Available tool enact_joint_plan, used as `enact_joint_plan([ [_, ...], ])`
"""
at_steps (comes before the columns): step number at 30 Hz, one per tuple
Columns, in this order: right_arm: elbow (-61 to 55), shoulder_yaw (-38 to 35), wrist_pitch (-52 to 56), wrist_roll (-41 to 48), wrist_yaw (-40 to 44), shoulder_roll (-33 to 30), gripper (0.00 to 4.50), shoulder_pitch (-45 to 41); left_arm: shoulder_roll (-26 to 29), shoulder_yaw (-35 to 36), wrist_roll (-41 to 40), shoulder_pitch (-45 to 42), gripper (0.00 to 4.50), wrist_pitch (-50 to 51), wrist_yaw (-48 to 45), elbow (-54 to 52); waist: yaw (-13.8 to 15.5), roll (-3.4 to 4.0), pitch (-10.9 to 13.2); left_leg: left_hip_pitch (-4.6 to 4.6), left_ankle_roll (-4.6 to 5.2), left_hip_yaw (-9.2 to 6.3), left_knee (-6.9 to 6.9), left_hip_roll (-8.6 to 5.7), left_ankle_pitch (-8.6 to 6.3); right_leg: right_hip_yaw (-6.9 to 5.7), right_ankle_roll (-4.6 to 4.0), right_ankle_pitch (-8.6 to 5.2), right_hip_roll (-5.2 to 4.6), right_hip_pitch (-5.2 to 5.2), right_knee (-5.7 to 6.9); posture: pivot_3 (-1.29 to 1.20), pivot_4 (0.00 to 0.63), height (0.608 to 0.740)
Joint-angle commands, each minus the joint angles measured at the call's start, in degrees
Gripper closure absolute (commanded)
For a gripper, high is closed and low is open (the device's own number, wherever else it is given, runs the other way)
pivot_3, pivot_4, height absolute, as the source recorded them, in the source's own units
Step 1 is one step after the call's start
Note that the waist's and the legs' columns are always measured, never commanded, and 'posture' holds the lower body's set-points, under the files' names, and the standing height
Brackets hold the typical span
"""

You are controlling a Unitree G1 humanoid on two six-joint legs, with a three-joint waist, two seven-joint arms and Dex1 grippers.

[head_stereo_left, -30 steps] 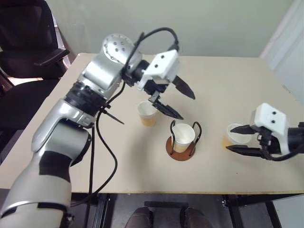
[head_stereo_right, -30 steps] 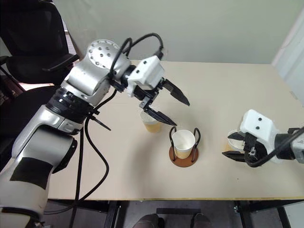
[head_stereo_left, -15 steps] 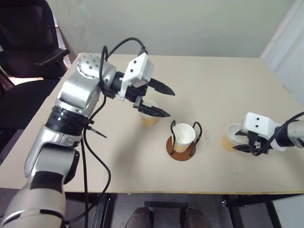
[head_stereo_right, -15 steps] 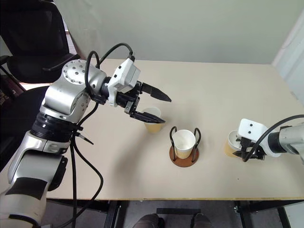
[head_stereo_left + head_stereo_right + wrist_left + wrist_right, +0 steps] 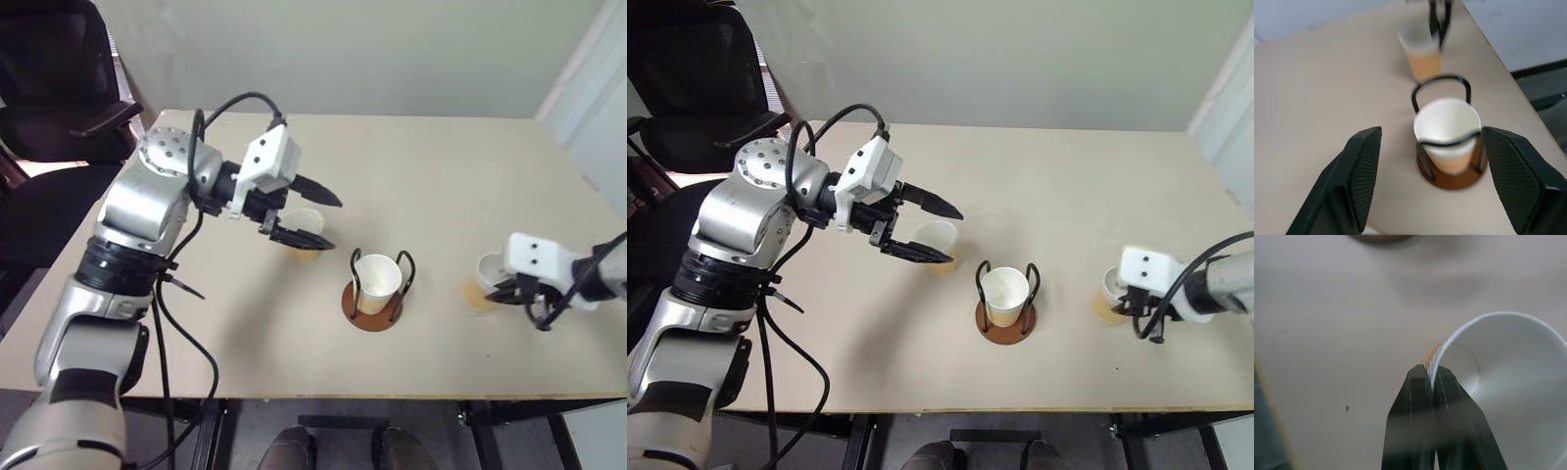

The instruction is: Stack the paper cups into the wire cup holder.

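Wire cup holder [image 5: 373,299] stood nr the middle of the tabletop [image 5: 460,186], toward the front edge, w/ one paper cup [image 5: 377,278] already seated upright btwn its two black loops. Second cup [image 5: 939,243] stood on the tabletop just left of the holder, slightly further back. Third cup [image 5: 482,285] sat nr the front right corner.

Right tool [image 5: 1432,377] was clenched on that third cup: fingers pinched the wall at the rim, one finger inside, one outside, cup base apparently on the tabletop. Left tool [image 5: 921,230] hung above the second cup, released, fingers spread wide, one over the cup mouth and one beyond it; touching nothing as far as could be told.

Step in hand, by my reading: right arm to carry its cup to the holder and nest it in the seated one.

To do it well:
- rim pinch is thin, paper wall bends; lift straight up, slow, so the cup doesn't swing or slip.
- clear the loop tops before going across; loops stand abt as tall as a cup.
- bring the cup base over the centre of the seated cup's mouth, keep it upright, lower btwn the loops, not onto a wire.
- let go only once it sits in; the inside finger must come out w/o dragging the cup up.
- left tool hung close to the holder; keep it out of the right arm's path.
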Motion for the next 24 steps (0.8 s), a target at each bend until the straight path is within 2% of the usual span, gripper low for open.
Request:
enact_joint_plan([
  [1,-3.4,-2.6,3.6,6.5,4.8,-1.7,4.45,-13.0,2.2,2.0,-0.1,0.6,1.0,-0.4,-3.3,-2.9,-0.3,0.0,0.0,0.01,-0.01,0.0,0.0,0.0,0.0,0.0,-0.05,-0.03,0.0,-0.01,0.02,0.0,0.15,0.74],
  [5,-5.6,6.0,8.0,8.9,9.2,4.3,4.45,-32.1,3.4,1.9,2.3,0.7,1.0,-2.5,-4.1,-0.9,-0.8,-0.03,0.0,0.06,-0.02,-0.12,0.01,0.02,0.01,-0.07,-0.2,-0.11,0.09,0.03,0.03,0.0,0.15,0.74],
  [8,-5.8,11.5,9.3,7.5,10.8,8.8,4.45,-38.7,3.3,2.3,3.3,0.4,1.0,-2.8,-3.6,0.1,-1.0,-0.03,0.0,0.08,-0.02,-0.2,0.0,0.04,0.01,-0.09,-0.28,-0.09,0.1,0.0,0.04,0.0,0.15,0.74],
  [14,-4.4,17.1,8.7,4.1,11.3,14.6,4.45,-41.5,3.5,3.0,3.5,1.3,1.0,-2.0,-2.8,-1.0,-0.8,-0.03,0.0,-0.01,-0.02,-0.27,0.0,0.02,0.02,-0.14,-0.31,-0.1,0.05,-0.04,0.0,0.0,0.15,0.74],
  [24,-2.8,20.9,4.2,-0.7,11.2,19.9,4.45,-38.9,4.3,3.8,3.5,2.4,1.0,-1.0,-2.0,-2.6,-1.0,-0.03,0.0,-0.05,-0.04,-0.23,-0.08,0.03,0.03,-0.14,-0.43,-0.16,0.04,-0.15,0.04,0.0,0.15,0.74],
])
